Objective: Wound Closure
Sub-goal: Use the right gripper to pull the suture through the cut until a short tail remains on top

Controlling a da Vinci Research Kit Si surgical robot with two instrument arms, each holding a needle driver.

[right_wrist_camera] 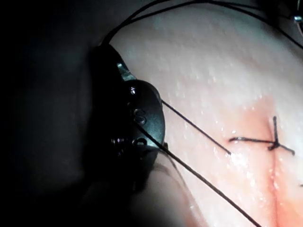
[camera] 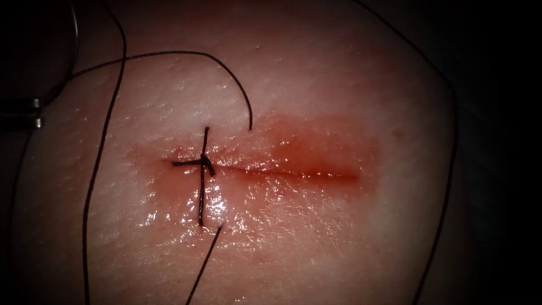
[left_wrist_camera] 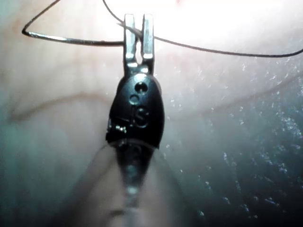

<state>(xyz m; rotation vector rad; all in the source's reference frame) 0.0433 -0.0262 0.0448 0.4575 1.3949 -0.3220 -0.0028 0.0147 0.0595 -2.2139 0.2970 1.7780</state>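
The cut [camera: 293, 170] runs across the tissue [camera: 316, 73], a knotted stitch [camera: 204, 164] crossing its left end. Far left, the left tool [left_wrist_camera: 138, 21] grips the needle [left_wrist_camera: 71, 40] off the tissue. Thread [camera: 101, 152] loops between them.

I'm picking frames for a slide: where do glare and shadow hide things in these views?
Endoscope view: glare on the wet tissue beside the stitch, edges dark. Left wrist view: bright washout behind the left tool, shut on the needle near its tail, not in tissue. Right wrist view: the right tool sits in shadow, its hold hidden.
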